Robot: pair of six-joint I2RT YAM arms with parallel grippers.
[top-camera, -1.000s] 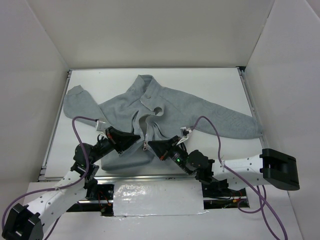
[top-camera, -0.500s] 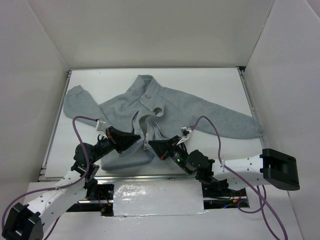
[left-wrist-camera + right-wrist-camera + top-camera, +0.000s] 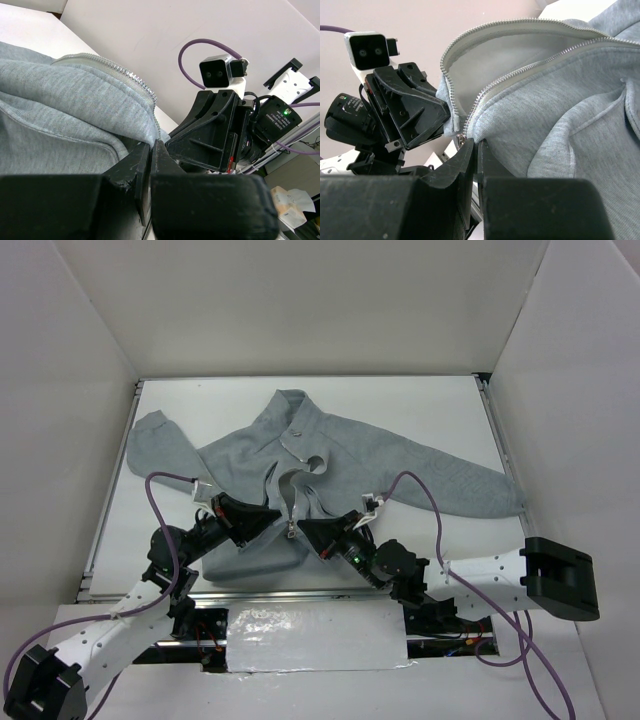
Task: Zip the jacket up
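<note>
While both arms crowd the hem, the jacket [image 3: 360, 455] lies spread on the counter [image 3: 420, 405] with its front hem held up, collar away from the arm bases, hem nearest them. Its front gapes in a V above the foot of the zipper [image 3: 520, 75], so zipping looks barely started.

- Left gripper [image 3: 268, 519]: closed, pinching hem fleece just beside the zipper.
- Right gripper [image 3: 303, 530]: closed on the fabric edge at the zipper's foot, next to a small metal piece. Probably the slider, can't confirm.

Risks as I see them:
- If the right grip is on fleece rather than the pull tab, pulling drags the whole jacket.
- A weak left pinch lets the hem slip, and the fabric bunches.
- Loose fleece near the teeth could jam.
- The grippers sit very close together, so they could collide.
</note>
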